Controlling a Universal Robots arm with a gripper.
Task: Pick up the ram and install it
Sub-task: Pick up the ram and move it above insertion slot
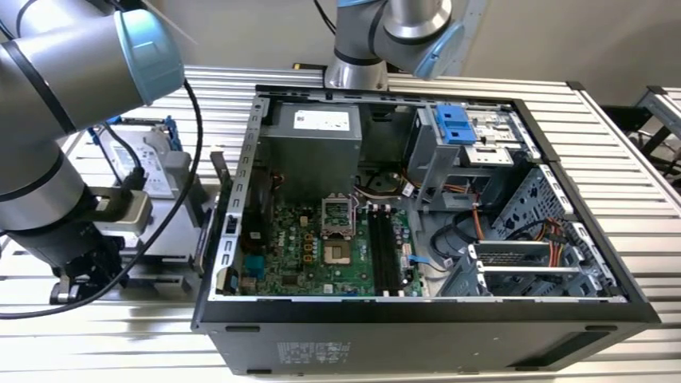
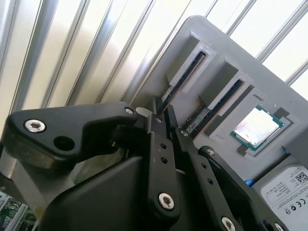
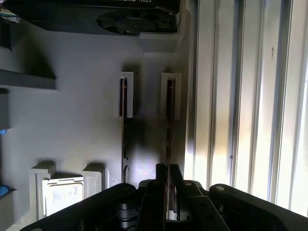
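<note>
Evidently your claw [image 3: 167, 169] is clenched on the ram [image 3: 169, 137], which stands on edge in the grey holder [image 3: 72, 120] so you can pinch its flat faces.

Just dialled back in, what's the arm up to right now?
The arm's gripper is down at the grey holder beside the open computer case, not over the motherboard. Its jaws are closed on the end of the ram, the stick nearer the slatted table. The ram sits in its holder slot, not yet lifted. A second stick stands in the neighbouring slot. The motherboard's black slots look empty.
</note>
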